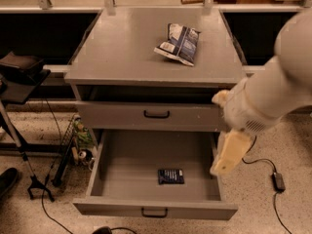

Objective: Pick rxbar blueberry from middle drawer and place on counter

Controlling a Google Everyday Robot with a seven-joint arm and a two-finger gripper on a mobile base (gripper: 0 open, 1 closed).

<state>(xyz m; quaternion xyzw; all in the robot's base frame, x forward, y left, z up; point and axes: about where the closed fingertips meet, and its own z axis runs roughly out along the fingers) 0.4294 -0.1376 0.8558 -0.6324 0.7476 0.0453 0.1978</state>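
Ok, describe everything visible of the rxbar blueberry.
The rxbar blueberry is a small flat rectangular bar in a dark navy wrapper with faint pale print. It lies flat on the floor of the open middle drawer, slightly right of centre, near the front. Only the drawer floor touches it; the pincer hangs by the drawer's right wall, apart from it.

The counter (pixel 122 52) and the middle drawer (pixel 129 162) are being covered in matt grey paint. The bar (pixel 171 176) on the drawer floor is being wrapped in dark film, the far bag (pixel 179 43) in crinkled shiny film. The gripper (pixel 224 159), right of the open drawer, is being cased in smooth cream plastic.
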